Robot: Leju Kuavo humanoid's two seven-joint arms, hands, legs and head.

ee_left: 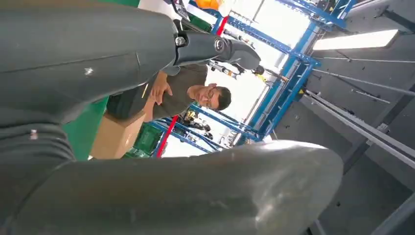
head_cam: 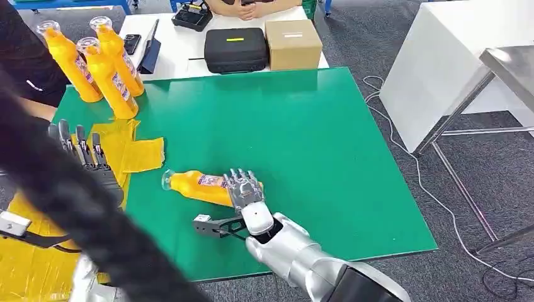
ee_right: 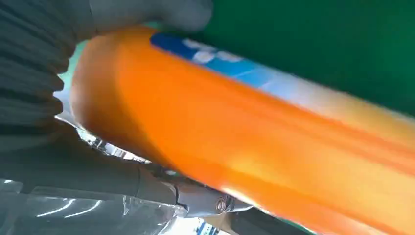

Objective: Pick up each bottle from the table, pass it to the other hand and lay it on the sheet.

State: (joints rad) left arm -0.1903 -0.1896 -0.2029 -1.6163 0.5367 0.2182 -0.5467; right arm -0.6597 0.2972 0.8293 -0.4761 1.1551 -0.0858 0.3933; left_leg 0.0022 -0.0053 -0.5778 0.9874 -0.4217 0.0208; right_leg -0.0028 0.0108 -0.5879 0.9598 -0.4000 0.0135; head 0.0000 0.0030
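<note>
Here, from the left: the left hand (head_cam: 88, 160), fingers spread and holding nothing, hovers over the yellow sheet (head_cam: 129, 151) at the near-left of the green desk (head_cam: 327, 157), with three orange bottles (head_cam: 104, 66) standing upright behind it at the far-left corner. Mid-desk, a fourth orange bottle (head_cam: 195, 185) lies on its side, cap pointing left, and the right hand (head_cam: 245, 192) is wrapped around its base end. Beyond the green top sit a black case (head_cam: 236, 49) and a cardboard box (head_cam: 293, 43).
</note>
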